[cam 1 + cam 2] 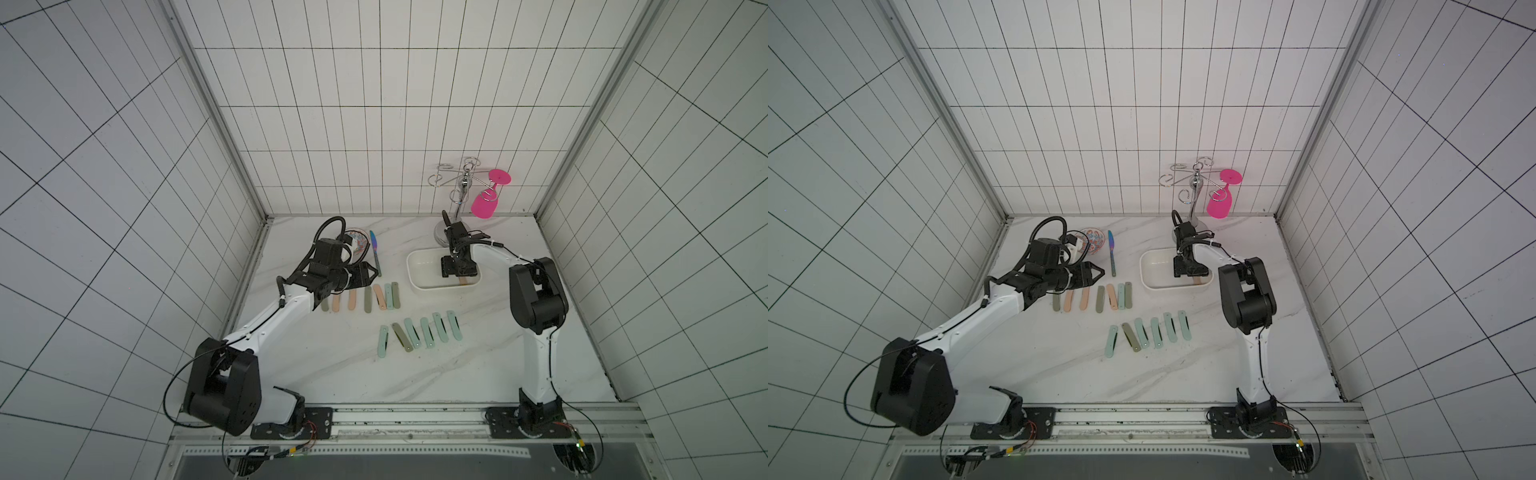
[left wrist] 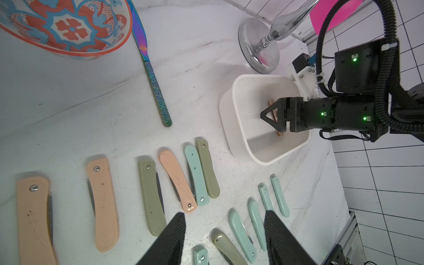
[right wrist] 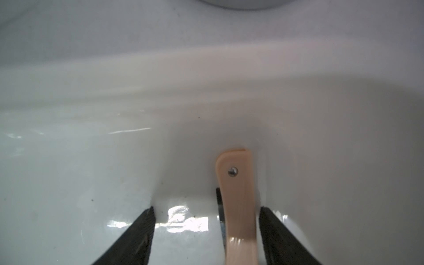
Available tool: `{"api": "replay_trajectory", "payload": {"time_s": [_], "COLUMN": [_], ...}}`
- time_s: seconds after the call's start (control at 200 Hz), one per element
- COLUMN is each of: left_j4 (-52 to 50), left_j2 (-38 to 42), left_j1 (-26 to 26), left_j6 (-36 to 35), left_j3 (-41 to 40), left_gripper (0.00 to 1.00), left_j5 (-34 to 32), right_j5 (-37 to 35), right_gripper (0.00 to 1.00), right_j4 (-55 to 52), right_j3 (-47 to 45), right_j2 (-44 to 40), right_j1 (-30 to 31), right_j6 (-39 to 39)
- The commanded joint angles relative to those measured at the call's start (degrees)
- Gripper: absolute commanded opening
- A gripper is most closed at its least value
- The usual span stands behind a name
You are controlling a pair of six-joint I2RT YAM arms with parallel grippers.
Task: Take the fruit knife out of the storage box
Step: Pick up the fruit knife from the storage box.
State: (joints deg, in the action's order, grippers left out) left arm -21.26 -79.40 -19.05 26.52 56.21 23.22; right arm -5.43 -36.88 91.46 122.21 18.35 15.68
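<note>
Where the right gripper (image 3: pixel 206 210) dips into the storage box (image 2: pixel 227 119), we see its fingers apart astride the peach fruit knife (image 3: pixel 238 202); the left gripper (image 2: pixel 224 213), empty, is spread too.

In a top view, the storage box (image 1: pixel 415 272) sits right of centre, with the fruit knife (image 1: pixel 464 281) inside at its lower right. The rack (image 1: pixel 466 181) stands above it. The bowl (image 1: pixel 360 237) and table knife (image 1: pixel 375 259) lie left, and two rows of folded knives (image 1: pixel 419 334) lie below.
</note>
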Motion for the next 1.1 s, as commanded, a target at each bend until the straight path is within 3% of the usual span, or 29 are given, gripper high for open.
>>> {"api": "replay_trajectory", "payload": {"time_s": [0.0, 0.115, 0.47, 0.575, 0.75, 0.855, 1.099], "left_j4": [0.8, 1.0, 1.4, 1.6, 2.0, 2.1, 2.4], "left_j2": [-0.5, -0.7, -0.5, -0.4, -0.5, -0.7, -1.6], "left_j1": [0.2, 0.2, 0.2, 0.2, 0.2, 0.0, -1.5], "left_j6": [-0.2, -0.1, 0.4, 0.7, 1.0, 1.0, 0.8], "left_j3": [1.8, 1.7, 1.2, 1.0, 1.0, 1.2, 2.3], "left_gripper": [0.58, 0.58, 0.58, 0.58, 0.58, 0.58, 0.58], "left_j5": [0.4, 0.6, 0.8, 0.9, 1.2, 1.5, 2.1], "right_j5": [3.1, 2.6, 3.5, 4.1, 4.6, 5.2, 7.2], "right_gripper": [0.66, 0.52, 0.45, 0.26, 0.24, 0.10, 0.00], "right_j4": [-0.5, -0.4, 0.6, 0.8, 1.4, 1.5, 1.5], "right_j3": [-2.3, -2.7, -4.6, -4.7, -5.4, -5.5, -4.9], "right_j2": [0.9, 0.6, -0.1, 0.0, -1.0, -1.7, -4.6], "right_j1": [-0.4, -0.4, -0.5, -0.5, -0.5, -0.6, -0.5], "right_j6": [0.8, 0.8, 0.9, 1.0, 1.1, 1.2, 1.5]}}
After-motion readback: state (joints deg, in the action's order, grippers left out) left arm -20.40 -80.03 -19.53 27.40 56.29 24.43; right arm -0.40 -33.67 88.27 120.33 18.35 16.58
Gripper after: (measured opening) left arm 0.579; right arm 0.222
